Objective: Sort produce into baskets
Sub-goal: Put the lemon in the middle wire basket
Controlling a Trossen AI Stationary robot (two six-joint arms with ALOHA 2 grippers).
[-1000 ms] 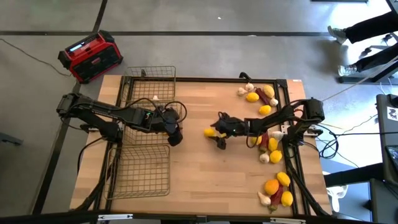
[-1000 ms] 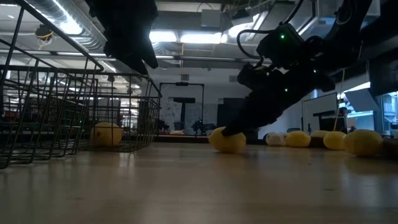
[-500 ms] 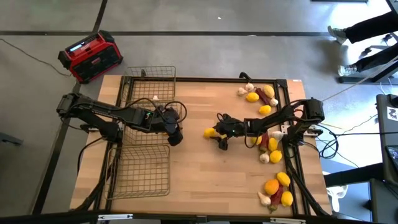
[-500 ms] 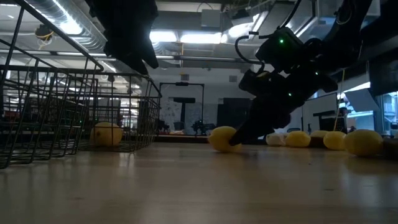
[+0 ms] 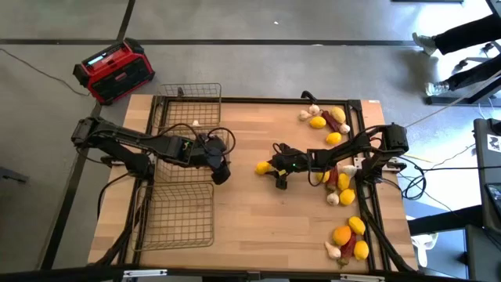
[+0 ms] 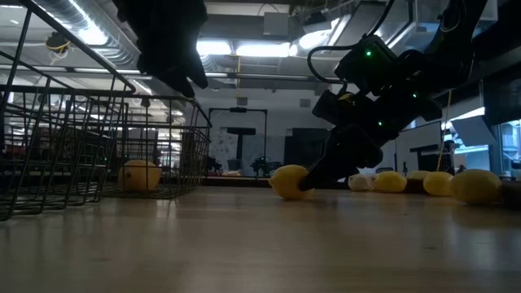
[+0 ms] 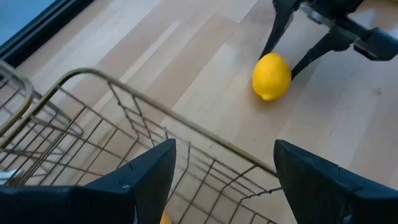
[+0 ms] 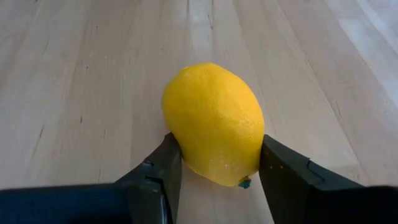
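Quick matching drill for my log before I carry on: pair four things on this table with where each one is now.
Things
1. right hand
2. left hand
3. lemon in basket
4. produce pile

Places
A. inside a wire basket, on the table's left
B. at the table's near right corner
C. closed on the loose lemon at mid-table
D. open, raised above a basket rim

Pairs: 1-C, 2-D, 3-A, 4-B

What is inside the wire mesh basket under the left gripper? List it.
The low view shows one yellow lemon inside the middle wire mesh basket. From above, the left gripper and its arm cover much of that basket, so anything else there is hidden.
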